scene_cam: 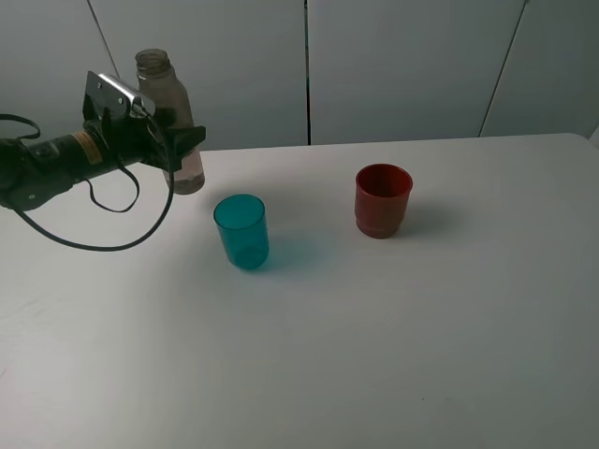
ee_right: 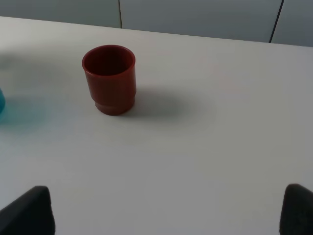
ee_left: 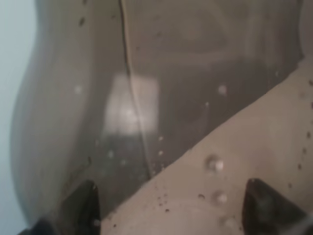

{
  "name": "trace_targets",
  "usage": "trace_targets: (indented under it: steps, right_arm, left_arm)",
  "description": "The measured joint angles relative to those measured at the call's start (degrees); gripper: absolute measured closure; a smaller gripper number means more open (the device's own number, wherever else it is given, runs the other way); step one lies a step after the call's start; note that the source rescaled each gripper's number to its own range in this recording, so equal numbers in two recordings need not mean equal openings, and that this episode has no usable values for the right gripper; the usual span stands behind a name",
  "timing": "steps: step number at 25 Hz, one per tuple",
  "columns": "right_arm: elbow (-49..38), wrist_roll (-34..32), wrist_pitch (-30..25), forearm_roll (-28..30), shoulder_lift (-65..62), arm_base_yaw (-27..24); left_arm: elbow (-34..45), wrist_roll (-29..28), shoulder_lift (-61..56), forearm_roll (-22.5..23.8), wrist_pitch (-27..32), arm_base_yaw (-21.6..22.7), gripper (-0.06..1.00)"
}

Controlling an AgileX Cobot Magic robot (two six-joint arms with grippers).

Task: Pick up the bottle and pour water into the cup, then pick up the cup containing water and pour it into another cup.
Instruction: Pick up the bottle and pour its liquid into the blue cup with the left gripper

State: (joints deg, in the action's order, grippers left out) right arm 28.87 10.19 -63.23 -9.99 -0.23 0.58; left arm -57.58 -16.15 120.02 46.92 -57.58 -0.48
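Teal cup (scene_cam: 241,231) mid-worktop; bottle (scene_cam: 171,94) toward far-left corner, your left gripper (scene_cam: 182,140) clamped round its middle; likely light, slick, squashable.

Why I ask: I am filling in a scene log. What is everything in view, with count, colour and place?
bottle: one, clear grey-tinted, uncapped, some water inside, upright at the table's back left.
teal tumbler: one, translucent teal, upright, in front and to the right of the bottle.
red cup: one, opaque dark red, upright, right of the tumbler and apart from it.
table: one, white.
wall panels: several, pale grey, behind the table.
left arm: one, black, reaching in from the left.
left jaws: one pair, black, shut on the bottle's middle.
right jaws: one pair, dark, open and empty, seen only in the right wrist view.
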Motion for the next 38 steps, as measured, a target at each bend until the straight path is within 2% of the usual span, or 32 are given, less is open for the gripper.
trace_targets:
  steps: [6,8,18,24,28,33,38]
  right_arm:
    - [0.00,0.00,0.00,0.00,0.00,0.00]
    - [0.00,0.00,0.00,0.00,0.00,0.00]
    - [0.00,0.00,0.00,0.00,0.00,0.00]
    - [0.00,0.00,0.00,0.00,0.00,0.00]
    - [0.00,0.00,0.00,0.00,0.00,0.00]
    - [0.00,0.00,0.00,0.00,0.00,0.00]
    - [0.00,0.00,0.00,0.00,0.00,0.00]
  left_arm:
    - [0.00,5.26,-3.43,3.57,7.86,0.00,0.92]
    - [-0.60,6.90,-3.43,6.69,9.02,0.00,0.92]
    - [-5.62,9.08,-3.43,17.70,11.17,0.00,0.92]
    - [-5.97,13.56,-3.43,21.79,11.42,0.00,0.92]
    - [-5.97,16.15,-3.43,23.62,12.02,-0.22,0.92]
    - [-5.97,20.91,-3.43,23.99,15.66,-1.95,0.92]
    - [-5.97,22.22,-3.43,24.11,15.56,-2.84,0.92]
